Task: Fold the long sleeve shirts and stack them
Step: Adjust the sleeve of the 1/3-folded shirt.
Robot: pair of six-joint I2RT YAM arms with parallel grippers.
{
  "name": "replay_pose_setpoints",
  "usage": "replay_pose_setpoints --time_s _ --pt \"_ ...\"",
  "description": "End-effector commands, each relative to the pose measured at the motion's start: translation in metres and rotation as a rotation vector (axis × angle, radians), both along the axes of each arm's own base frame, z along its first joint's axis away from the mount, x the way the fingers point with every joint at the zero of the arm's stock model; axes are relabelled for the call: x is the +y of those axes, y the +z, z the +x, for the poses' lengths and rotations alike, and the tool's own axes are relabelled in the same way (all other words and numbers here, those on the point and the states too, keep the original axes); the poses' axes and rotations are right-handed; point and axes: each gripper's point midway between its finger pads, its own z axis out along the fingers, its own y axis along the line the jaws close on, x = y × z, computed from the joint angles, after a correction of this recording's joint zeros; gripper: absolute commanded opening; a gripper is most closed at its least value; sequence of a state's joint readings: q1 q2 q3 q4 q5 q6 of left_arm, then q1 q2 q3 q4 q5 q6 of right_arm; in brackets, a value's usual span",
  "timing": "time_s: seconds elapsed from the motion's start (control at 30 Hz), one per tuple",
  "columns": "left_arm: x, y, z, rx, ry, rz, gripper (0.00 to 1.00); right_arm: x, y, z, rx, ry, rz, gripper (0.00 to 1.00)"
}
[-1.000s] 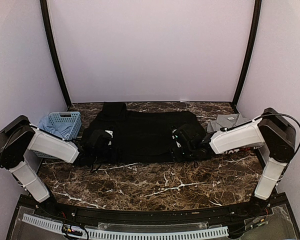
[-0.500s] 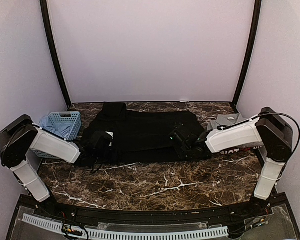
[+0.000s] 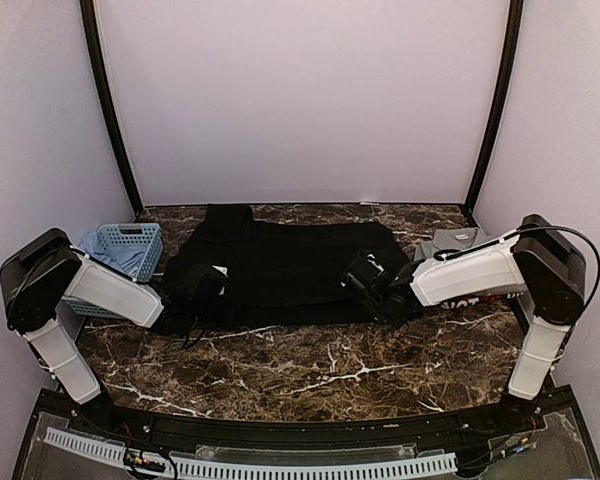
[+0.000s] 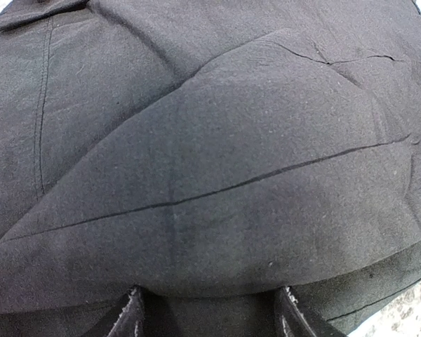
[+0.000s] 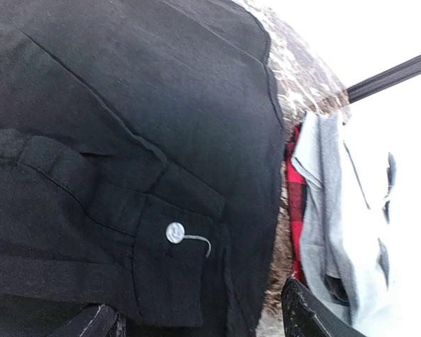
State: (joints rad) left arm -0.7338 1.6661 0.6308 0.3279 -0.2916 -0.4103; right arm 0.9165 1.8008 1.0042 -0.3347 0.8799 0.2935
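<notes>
The large black shirt (image 3: 280,262) lies spread across the middle of the table. My left gripper (image 3: 202,285) sits low at its left edge. In the left wrist view the gripper (image 4: 210,319) is open, its fingertips (image 4: 130,317) wide apart under a bulging fold of black cloth (image 4: 217,182). My right gripper (image 3: 365,278) hovers over the shirt's right side. It is open (image 5: 196,323) above a cuff with a pale button (image 5: 174,232). A grey shirt (image 5: 330,210) lies on a red-edged one (image 5: 297,182) to the right.
A light-blue lattice basket (image 3: 130,246) with pale blue cloth in it stands at the back left. The grey shirt (image 3: 450,243) lies at the back right beside the right arm. Dark marble table (image 3: 310,365) shows bare in front of the black shirt.
My right gripper has drawn a little to the right and back over the shirt's right side. The left arm has edged slightly inward. Both jaws stand as before.
</notes>
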Motion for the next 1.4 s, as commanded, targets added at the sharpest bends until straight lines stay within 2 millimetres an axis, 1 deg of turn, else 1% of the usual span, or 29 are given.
replay_pose_setpoints --time_s 0.0,0.2,0.47,0.6,0.73,0.8,0.83,0.87,0.9,0.93,0.97,1.07,1.1,1.13,1.23,1.3,1.37 --pt "0.001 0.000 0.001 -0.014 0.000 0.019 0.62 -0.008 0.014 0.001 -0.040 -0.024 -0.080 0.72" --pt "0.002 -0.001 0.001 -0.012 0.004 0.023 0.62 -0.011 0.009 -0.005 -0.011 -0.003 -0.137 0.74" --pt "0.004 0.002 -0.001 -0.013 0.006 0.026 0.62 -0.028 -0.005 -0.019 0.040 -0.019 -0.172 0.75" --pt "0.005 0.008 -0.004 -0.013 -0.001 0.016 0.62 -0.040 -0.009 -0.028 0.065 -0.038 -0.185 0.76" --pt "0.006 0.019 -0.008 -0.019 -0.005 -0.002 0.62 -0.048 -0.013 -0.037 0.094 -0.051 -0.184 0.78" --pt "0.006 0.031 -0.011 -0.030 -0.013 -0.028 0.62 -0.045 -0.015 -0.039 0.120 -0.041 -0.163 0.78" --pt "0.006 0.032 -0.014 -0.019 -0.020 -0.031 0.62 -0.044 -0.014 -0.040 0.126 -0.042 -0.154 0.79" --pt "0.005 0.040 -0.015 -0.030 -0.023 -0.047 0.62 -0.043 -0.014 -0.041 0.132 -0.041 -0.145 0.79" --pt "0.005 0.041 -0.018 -0.016 -0.035 -0.052 0.62 -0.042 -0.013 -0.042 0.142 -0.039 -0.134 0.80" --pt "0.005 0.049 -0.021 -0.020 -0.043 -0.063 0.62 -0.040 -0.013 -0.044 0.158 -0.035 -0.118 0.80" --pt "0.002 0.052 -0.024 -0.012 -0.062 -0.078 0.62 -0.039 -0.012 -0.046 0.171 -0.032 -0.102 0.80" --pt "-0.002 0.076 -0.032 -0.032 -0.106 -0.131 0.63 -0.031 -0.012 -0.054 0.224 -0.014 -0.030 0.81" --pt "-0.003 0.082 -0.032 -0.042 -0.111 -0.141 0.63 -0.027 -0.011 -0.057 0.240 -0.004 0.004 0.81" --pt "-0.003 0.092 -0.033 -0.062 -0.115 -0.158 0.66 -0.023 -0.009 -0.059 0.253 0.006 0.039 0.81" --pt "-0.005 0.115 -0.026 -0.111 -0.107 -0.184 0.71 -0.006 0.003 -0.063 0.273 0.054 0.150 0.82" --pt "-0.007 0.123 -0.018 -0.129 -0.099 -0.180 0.72 0.007 0.017 -0.062 0.267 0.095 0.224 0.82" --pt "-0.011 0.124 -0.009 -0.131 -0.093 -0.163 0.73 0.023 0.031 -0.059 0.260 0.143 0.294 0.83"
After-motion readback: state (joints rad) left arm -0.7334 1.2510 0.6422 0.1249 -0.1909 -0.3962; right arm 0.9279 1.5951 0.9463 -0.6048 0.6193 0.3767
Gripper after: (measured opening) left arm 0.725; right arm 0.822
